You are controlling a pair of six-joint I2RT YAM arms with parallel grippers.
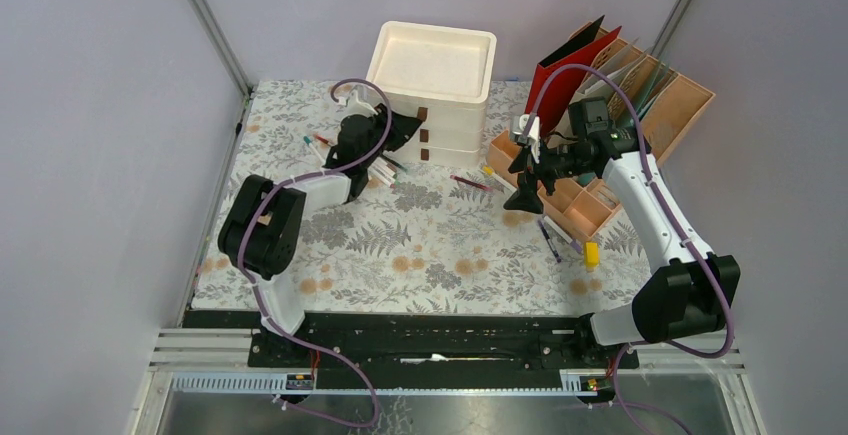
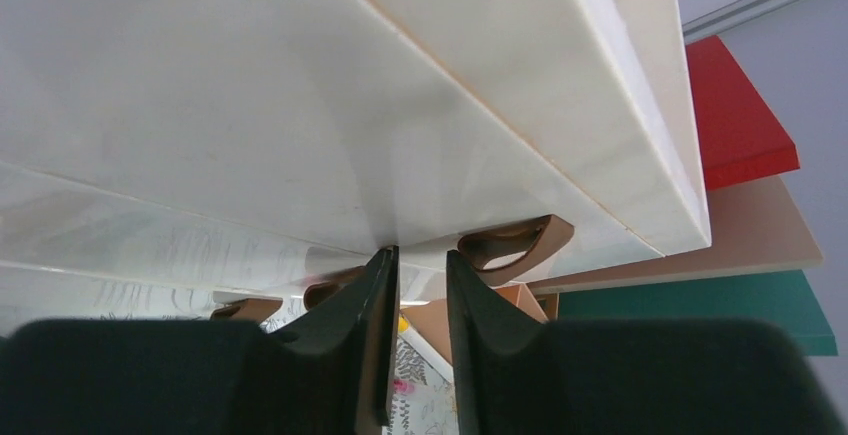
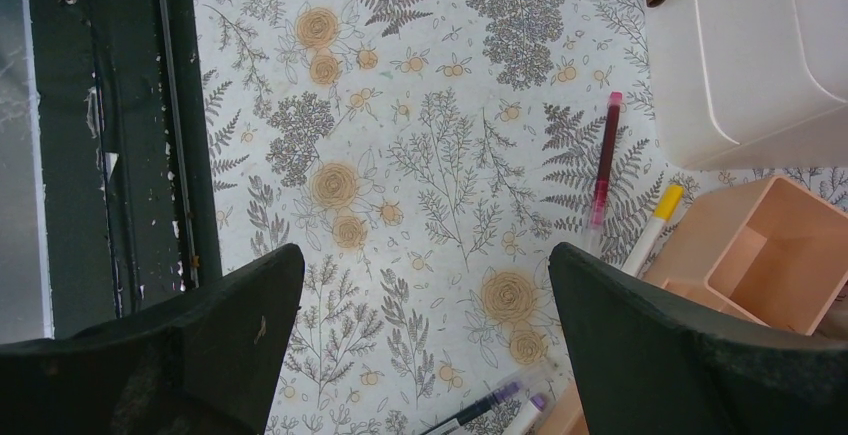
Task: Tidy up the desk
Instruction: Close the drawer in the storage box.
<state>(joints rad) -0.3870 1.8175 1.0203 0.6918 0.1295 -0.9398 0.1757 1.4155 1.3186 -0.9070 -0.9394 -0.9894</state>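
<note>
Across the top external view, the desk (image 1: pixel 420 245) fills the middle of the frame: pale cloth with grey-green ferns and orange flowers, metal rails (image 1: pixel 210 25) at the corners, plain lilac-grey walls behind. White drawer unit (image 1: pixel 435 75) at upper centre. Wooden organiser tray (image 1: pixel 590 205) right of centre, a red folder (image 1: pixel 560 65) standing behind it. Loose pens (image 1: pixel 320 143) lie left of the drawers; a yellow marker (image 1: pixel 591 253) lies below the tray. Left pincer (image 1: pixel 402 133) is up against the drawer fronts. Right pincer (image 1: pixel 522 195) hangs over the cloth at the tray's left edge.

Left wrist view: drawer unit (image 2: pixel 300 105) looms across most of the frame, a brown handle (image 2: pixel 515 245) just right of the fingertips. Left pincer (image 2: pixel 420 260): jaws parted by a narrow slit, nothing between them. Only a sliver of the desk (image 2: pixel 410 365) shows, low in the frame between the fingers. Red folder (image 2: pixel 740 115) at right edge.

Right wrist view: the desk (image 3: pixel 440 155) lies directly under the right pincer (image 3: pixel 422 255), which is spread wide and released, holding nothing. Dark-red pen (image 3: pixel 605 160) and a yellow-capped marker (image 3: pixel 655 220) lie at right, beside the organiser tray (image 3: pixel 760 255). Black base rail (image 3: pixel 130 135) runs down the left side.
</note>
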